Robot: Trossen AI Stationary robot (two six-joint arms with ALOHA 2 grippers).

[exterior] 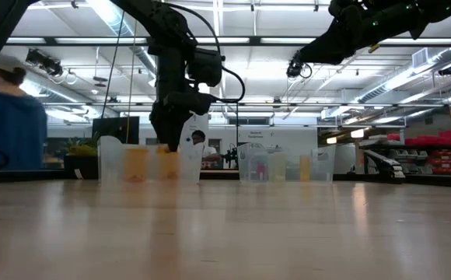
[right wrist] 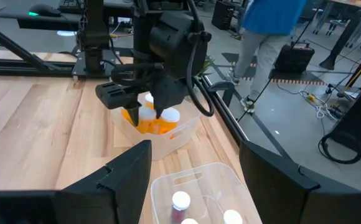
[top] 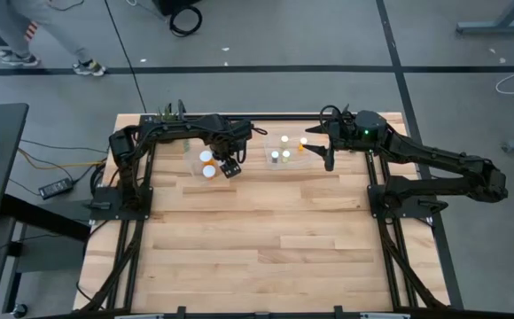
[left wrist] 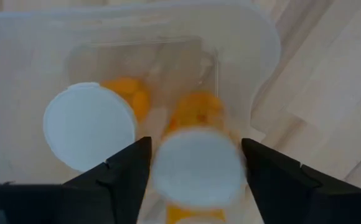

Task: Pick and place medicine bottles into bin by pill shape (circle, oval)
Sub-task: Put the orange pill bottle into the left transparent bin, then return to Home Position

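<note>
My left gripper [top: 229, 167] reaches down into the clear left bin [top: 192, 149], its fingers on either side of an orange medicine bottle's white cap [left wrist: 196, 168]. Another white-capped orange bottle [left wrist: 88, 127] stands beside it in the bin. My right gripper [top: 328, 158] is open and empty, raised beside the clear right bin [top: 273, 140]. That bin holds several small white-capped bottles [top: 285, 154]. The right wrist view shows the left gripper [right wrist: 144, 102] over the left bin [right wrist: 168, 142]. My left gripper holds its two fingers open around the bottle's round white cap [left wrist: 168, 180], one on each side. The fingers come from above, pointing down. The bottle stands upright below them inside the bin, its orange body [left wrist: 196, 112] down.
A small green plant [top: 170, 112] stands at the table's far edge, behind the left bin. The wood top [top: 266, 239] stretches toward the near edge. A person [exterior: 8, 117] walks in the room beyond the table.
</note>
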